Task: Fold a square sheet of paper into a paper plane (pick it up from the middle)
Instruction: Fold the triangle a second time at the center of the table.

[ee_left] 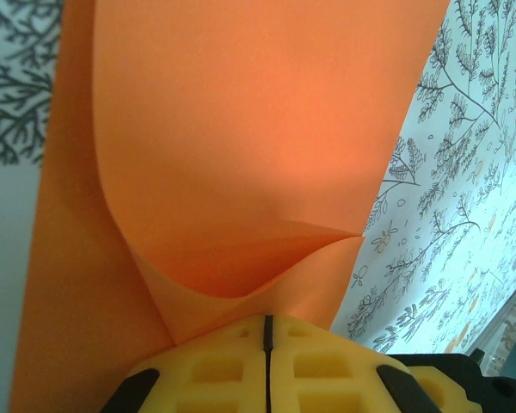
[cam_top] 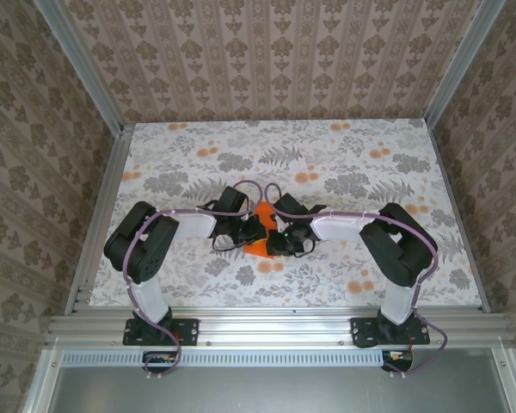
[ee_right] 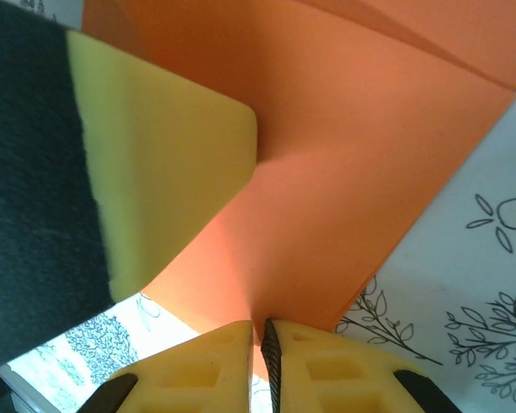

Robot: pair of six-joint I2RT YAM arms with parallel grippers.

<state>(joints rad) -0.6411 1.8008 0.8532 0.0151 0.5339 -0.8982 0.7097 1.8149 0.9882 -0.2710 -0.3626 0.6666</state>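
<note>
The square sheet of paper (cam_top: 259, 249) is bright orange and lies on the middle of the table between both arms. My left gripper (cam_top: 252, 230) is shut on it. In the left wrist view the paper (ee_left: 241, 129) curls over itself in a soft fold, and its lower edge is pinched at my left gripper (ee_left: 268, 320). My right gripper (cam_top: 278, 242) is part open at another edge. In the right wrist view the sheet (ee_right: 353, 172) runs into my right gripper (ee_right: 260, 327), with a yellow finger (ee_right: 168, 155) of the left gripper pressed against the paper.
The table (cam_top: 370, 284) has a white cloth printed with grey leaves and pale orange flowers. Patterned walls and aluminium rails (cam_top: 95, 224) enclose it. Both arm bases stand at the near edge.
</note>
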